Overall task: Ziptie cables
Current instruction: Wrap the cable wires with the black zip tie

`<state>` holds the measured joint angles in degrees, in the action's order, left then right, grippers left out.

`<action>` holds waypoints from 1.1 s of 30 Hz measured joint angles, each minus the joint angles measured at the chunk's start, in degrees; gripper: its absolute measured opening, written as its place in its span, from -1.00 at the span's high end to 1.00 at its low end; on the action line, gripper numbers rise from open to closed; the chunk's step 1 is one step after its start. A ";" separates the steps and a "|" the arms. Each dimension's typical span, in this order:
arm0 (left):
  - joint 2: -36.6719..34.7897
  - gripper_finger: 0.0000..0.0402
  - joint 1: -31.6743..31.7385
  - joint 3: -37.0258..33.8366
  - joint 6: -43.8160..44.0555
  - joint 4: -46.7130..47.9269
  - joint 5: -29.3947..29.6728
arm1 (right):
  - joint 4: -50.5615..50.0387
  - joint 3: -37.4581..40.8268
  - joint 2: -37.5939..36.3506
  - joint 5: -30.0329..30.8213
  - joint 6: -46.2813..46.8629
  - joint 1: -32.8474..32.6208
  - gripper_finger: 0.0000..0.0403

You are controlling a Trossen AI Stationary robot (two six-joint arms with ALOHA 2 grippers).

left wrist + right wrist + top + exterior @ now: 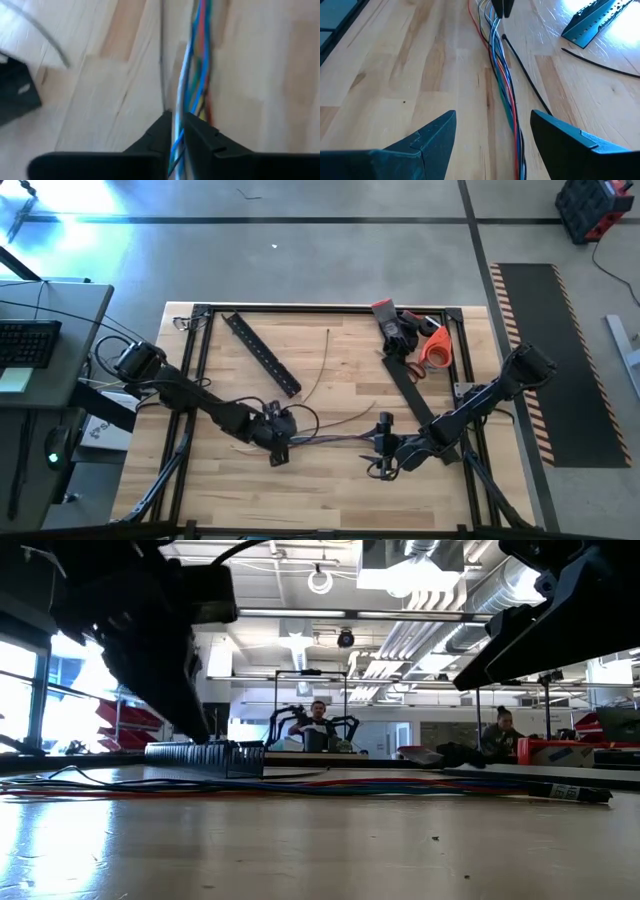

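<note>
- The cables, a bundle of thin blue, red and green wires, are laid flat on the wooden table, stretched between the two grippers
- The left gripper is lowered at one end of the bundle, its fingers narrowed to a slit with nothing pinched between them
- The right gripper is held wide apart, straddling the cables without touching them
- A thin black ziptie is seen just beside the bundle

Cables: blue, red, green, white strands. Table: pale wood grain. Perforated bar: black. Tape roll: orange.
</note>
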<state>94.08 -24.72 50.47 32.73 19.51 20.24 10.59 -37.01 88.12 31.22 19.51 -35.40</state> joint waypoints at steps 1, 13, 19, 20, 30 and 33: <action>0.00 0.76 -0.11 -0.74 0.41 -0.43 0.53 | 0.00 0.00 0.00 -0.02 0.00 0.00 -0.21; -0.01 0.48 -0.01 -10.11 2.82 -16.68 3.35 | 0.00 0.00 0.01 0.20 -0.01 0.00 -0.21; 0.00 0.55 -0.10 -12.33 2.99 -21.46 2.98 | 0.02 0.00 0.02 0.22 0.00 0.00 -0.21; -0.02 0.56 -0.10 -12.58 2.99 -22.33 3.00 | 0.02 0.00 0.01 0.22 0.00 0.00 -0.21; 3.31 0.57 -0.08 -14.33 4.53 -28.53 3.62 | 0.23 0.00 0.01 0.24 0.00 0.00 -0.21; 4.80 0.58 -0.14 -14.17 4.77 -29.69 4.21 | 0.26 0.00 0.00 0.24 0.00 0.00 -0.21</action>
<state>98.88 -24.86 36.30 37.51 -10.18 24.45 10.85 -37.01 88.12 31.46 19.51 -35.40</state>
